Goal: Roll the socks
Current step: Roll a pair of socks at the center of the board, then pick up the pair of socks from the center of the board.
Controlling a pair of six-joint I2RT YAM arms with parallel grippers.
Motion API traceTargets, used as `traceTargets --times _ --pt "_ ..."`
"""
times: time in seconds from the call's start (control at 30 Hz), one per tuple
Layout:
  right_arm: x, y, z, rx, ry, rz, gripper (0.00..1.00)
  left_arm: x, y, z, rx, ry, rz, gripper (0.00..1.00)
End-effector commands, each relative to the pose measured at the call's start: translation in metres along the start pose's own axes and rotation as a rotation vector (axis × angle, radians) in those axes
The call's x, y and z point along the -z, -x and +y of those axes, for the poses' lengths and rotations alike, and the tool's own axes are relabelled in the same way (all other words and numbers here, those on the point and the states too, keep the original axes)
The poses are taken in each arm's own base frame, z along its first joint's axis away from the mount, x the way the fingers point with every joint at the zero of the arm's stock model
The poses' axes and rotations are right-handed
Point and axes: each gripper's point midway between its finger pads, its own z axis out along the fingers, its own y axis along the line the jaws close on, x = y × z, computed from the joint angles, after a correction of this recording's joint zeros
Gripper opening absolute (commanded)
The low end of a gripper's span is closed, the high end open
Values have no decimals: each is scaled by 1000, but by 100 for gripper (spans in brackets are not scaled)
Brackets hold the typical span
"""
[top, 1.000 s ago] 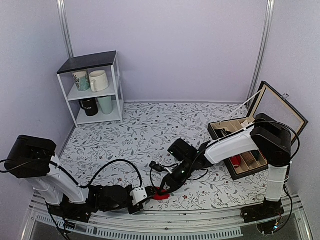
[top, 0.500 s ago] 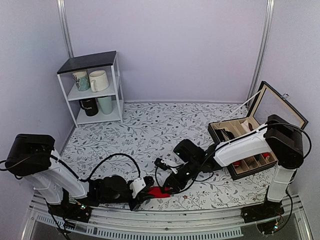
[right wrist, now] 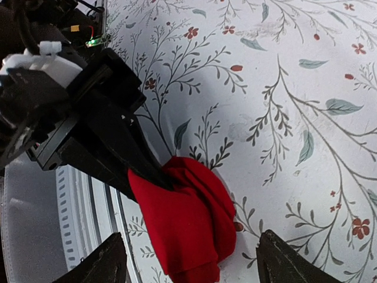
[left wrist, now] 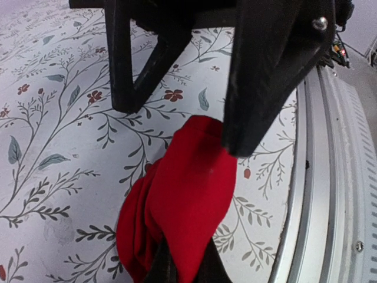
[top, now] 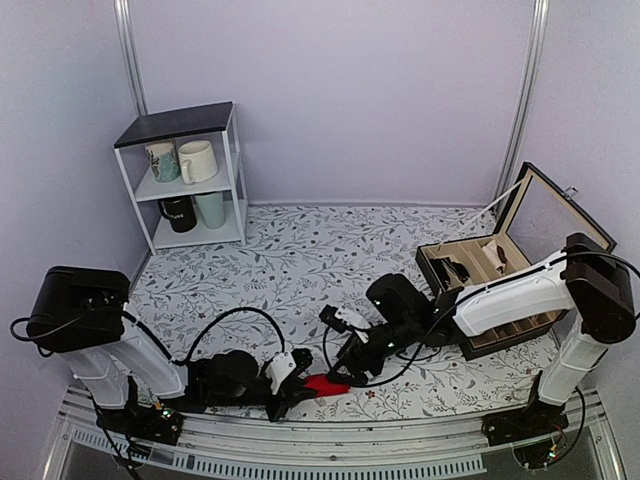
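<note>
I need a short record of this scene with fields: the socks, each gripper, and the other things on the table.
task item: bright red knit socks, bunched in a loose lump at the floral table's near edge
left gripper: shut on one end of the socks
right gripper: open, over the socks, not gripping
elsewhere: open compartment box at right; white shelf with mugs at back left

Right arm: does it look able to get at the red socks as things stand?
Probably yes. The right gripper hangs open just above the red socks, with bare floral tablecloth on its side of them. The left gripper, shut on the socks, blocks only the opposite side.
</note>
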Motion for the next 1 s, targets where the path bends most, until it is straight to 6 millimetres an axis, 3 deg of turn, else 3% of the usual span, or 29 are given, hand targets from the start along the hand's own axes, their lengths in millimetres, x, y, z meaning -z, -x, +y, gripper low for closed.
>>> traceTargets --times 0.0,0.33,0.53,0.73,0.97 --pt "-12 -17 2 -35 53 27 77 14 -92 13 4 24 327 0" --pt "-26 -27 -8 -54 42 57 80 13 -94 13 5 19 334 0" --pt "-41 -48 0 -68 57 122 80 13 -95 14 5 20 336 0" --pt "-52 -70 17 -73 88 194 64 12 -96 14 3 21 340 0" --pt "-50 -82 16 -102 78 221 40 11 -97 14 2 22 343 0"
